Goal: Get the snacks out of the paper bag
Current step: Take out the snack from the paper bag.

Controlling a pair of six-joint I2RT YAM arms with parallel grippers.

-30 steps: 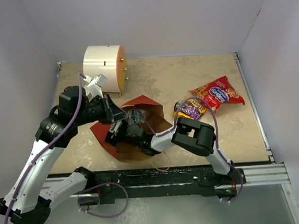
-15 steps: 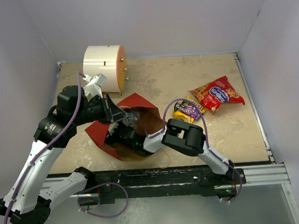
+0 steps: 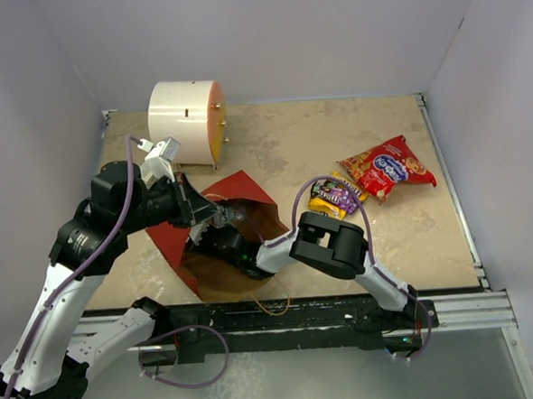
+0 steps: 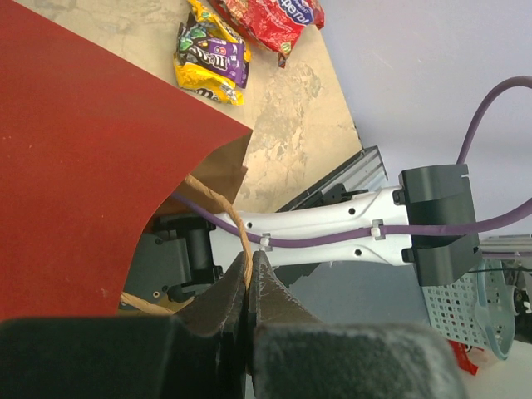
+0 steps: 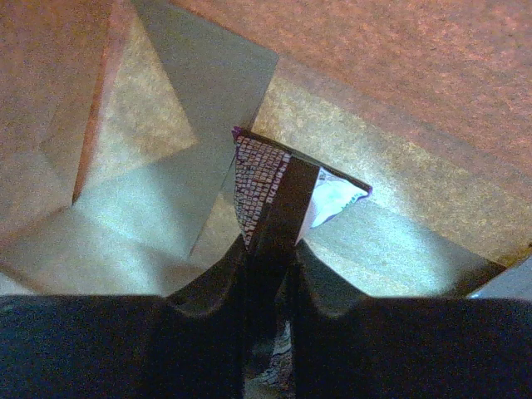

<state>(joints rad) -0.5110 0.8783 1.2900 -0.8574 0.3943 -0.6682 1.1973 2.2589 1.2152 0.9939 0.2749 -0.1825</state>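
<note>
The paper bag (image 3: 234, 194), red outside and brown inside, lies on its side with its mouth toward the near edge. My left gripper (image 4: 248, 264) is shut on the bag's thin cord handle (image 4: 231, 218) and holds the mouth up. My right arm (image 3: 328, 243) reaches into the bag. Inside it, in the right wrist view, my right gripper (image 5: 270, 248) is shut on a small packet (image 5: 264, 179) with a purple-edged, patterned face, against the kraft wall (image 5: 150, 141). Two snacks lie outside on the table: a red bag (image 3: 388, 167) and a yellow-purple packet (image 3: 336, 195).
A white-and-orange cylinder (image 3: 187, 118) stands at the back left, just behind the left arm. The enclosure's walls close in the table's back and sides. A loose cord loop (image 3: 271, 301) lies at the near edge by the metal rail (image 3: 454, 310).
My right gripper has gone deeper into the bag and closed on the packet. The left arm has shifted slightly left, pulling the bag's mouth with it.
</note>
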